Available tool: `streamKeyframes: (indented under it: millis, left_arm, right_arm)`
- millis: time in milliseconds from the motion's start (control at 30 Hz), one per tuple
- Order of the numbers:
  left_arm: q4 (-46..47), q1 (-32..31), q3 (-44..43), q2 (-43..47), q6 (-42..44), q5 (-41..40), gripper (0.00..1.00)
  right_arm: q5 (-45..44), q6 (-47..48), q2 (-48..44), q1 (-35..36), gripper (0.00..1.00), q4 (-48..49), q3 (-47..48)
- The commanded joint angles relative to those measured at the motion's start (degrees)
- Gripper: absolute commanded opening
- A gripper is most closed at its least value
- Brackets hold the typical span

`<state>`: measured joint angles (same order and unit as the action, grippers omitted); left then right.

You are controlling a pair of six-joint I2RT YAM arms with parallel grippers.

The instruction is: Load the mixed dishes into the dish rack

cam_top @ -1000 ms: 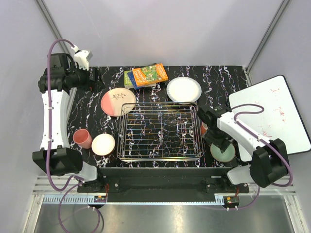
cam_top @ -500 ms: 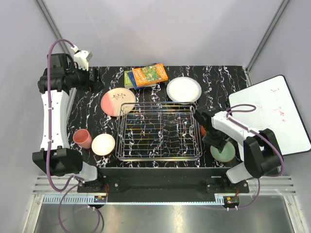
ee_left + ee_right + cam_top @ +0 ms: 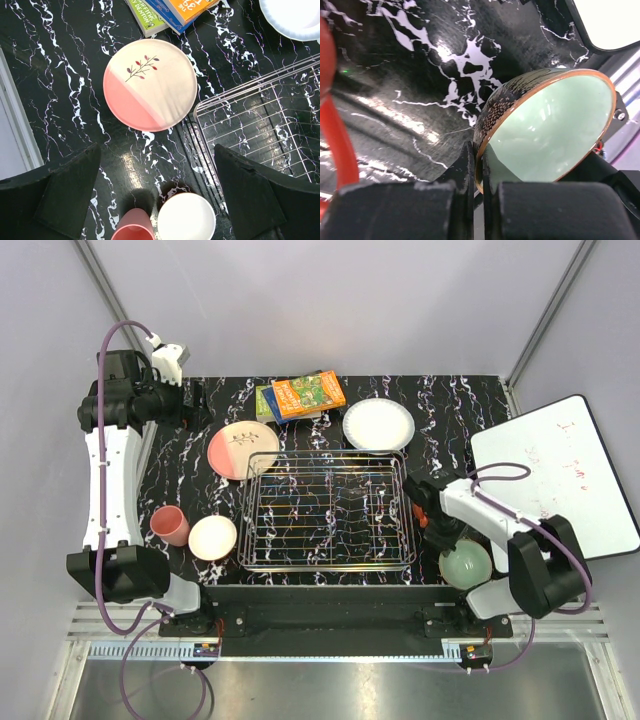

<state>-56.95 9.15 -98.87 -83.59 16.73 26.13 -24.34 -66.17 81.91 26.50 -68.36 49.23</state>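
Note:
My right gripper [image 3: 441, 536] [image 3: 479, 161] is shut on the rim of the pale green bowl [image 3: 466, 565] [image 3: 555, 127], which tilts at the table's near right corner. The orange-red mug [image 3: 420, 506] [image 3: 331, 105] stands just beside it, by the right side of the dish rack [image 3: 247, 512] [image 3: 260, 115]. The rack holds no dishes. My left gripper [image 3: 196, 400] [image 3: 156, 150] hangs open high above the pink-and-cream plate [image 3: 243, 449] [image 3: 150, 85]. The pink cup [image 3: 170, 525] [image 3: 132, 227] and the white bowl [image 3: 212, 537] [image 3: 186, 217] sit left of the rack. The white plate [image 3: 378, 424] [image 3: 295, 17] lies behind it.
Colourful books [image 3: 305, 395] [image 3: 170, 12] are stacked at the back of the table. A white board [image 3: 560, 475] lies off the table's right edge. Grey walls close in the left and back sides.
My right gripper has closed onto the green bowl's rim, and the bowl has tipped and shifted toward the near edge. The left arm has not moved.

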Motion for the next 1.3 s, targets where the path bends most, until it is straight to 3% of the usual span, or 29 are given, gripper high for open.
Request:
streamKeyframes:
  millis: [0, 200, 400, 733, 967, 1267]
  left_arm:
    - [1.6, 0.3, -1.3, 2.5, 0.8, -0.8, 0.99]
    - [1.6, 0.4, -1.4, 2.1, 0.4, 0.8, 0.99]
    - [1.6, 0.4, -1.8, 1.3, 0.1, 2.5, 0.99]
    - [1.6, 0.3, -0.8, 1.2, 0.0, 4.3, 0.99]
    - [1.5, 0.3, -0.6, 1.9, 0.8, 3.6, 0.99]
    - [1.7, 0.3, 0.0, 1.9, 1.3, 2.5, 0.99]
  right_arm:
    - [-0.8, -0.8, -4.7, 0.4, 0.00, -1.5, 2.1]
    - [-4.0, -0.4, -11.8, 1.6, 0.00, -7.7, 6.3]
    - [-7.6, 0.3, -15.5, 8.6, 0.00, -14.2, 16.7]
    - [-7.0, 7.7, -0.2, 19.9, 0.00, -8.8, 38.9]
    - [-2.6, 16.2, 10.3, 22.7, 0.00, 0.8, 45.2]
    - [0.9, 24.4, 22.2, 25.8, 0.00, 3.6, 56.0]
